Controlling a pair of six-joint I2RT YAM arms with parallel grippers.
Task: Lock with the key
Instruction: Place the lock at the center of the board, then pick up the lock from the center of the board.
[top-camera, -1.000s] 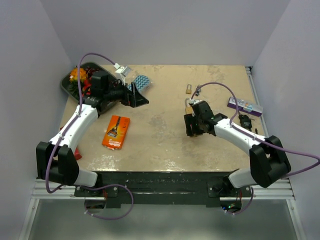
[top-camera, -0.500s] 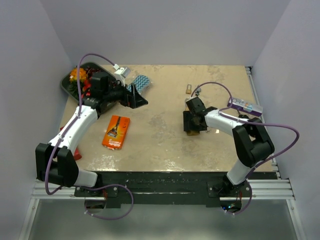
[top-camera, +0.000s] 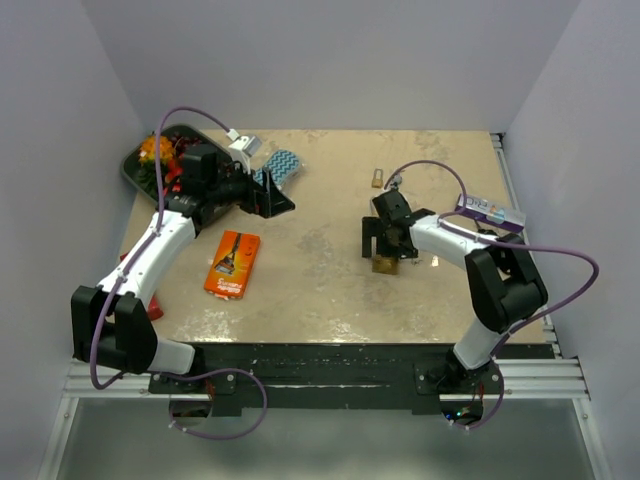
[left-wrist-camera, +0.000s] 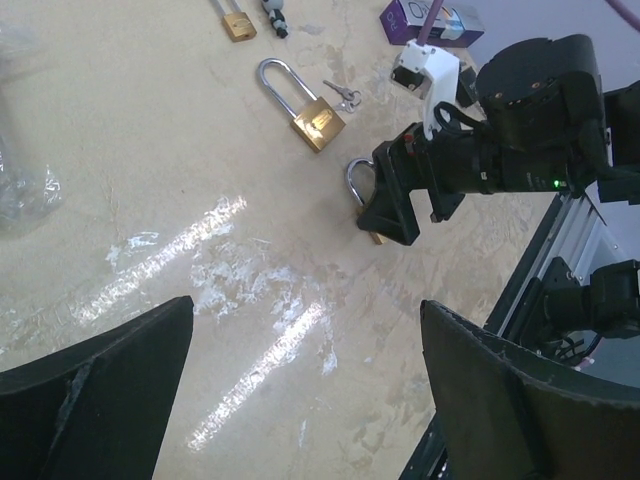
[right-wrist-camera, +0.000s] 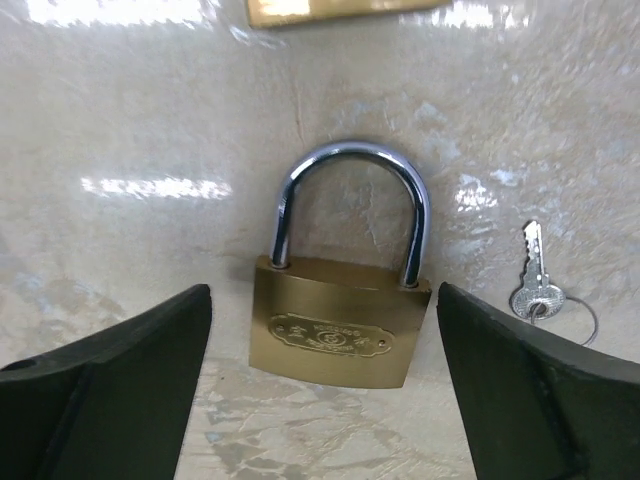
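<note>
Both gape wide: right gripper (right-wrist-camera: 323, 300) straddles the padlock (right-wrist-camera: 338, 325) untouched, key (right-wrist-camera: 535, 285) just beside; left gripper (left-wrist-camera: 305, 305) hangs over the table (left-wrist-camera: 130, 180).

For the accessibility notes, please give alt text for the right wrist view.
A brass padlock with a silver shackle lies flat on the beige table, centred between the wide-open fingers of the right hand. A small key on a ring lies right of it, and the edge of another brass object shows at the top.
</note>
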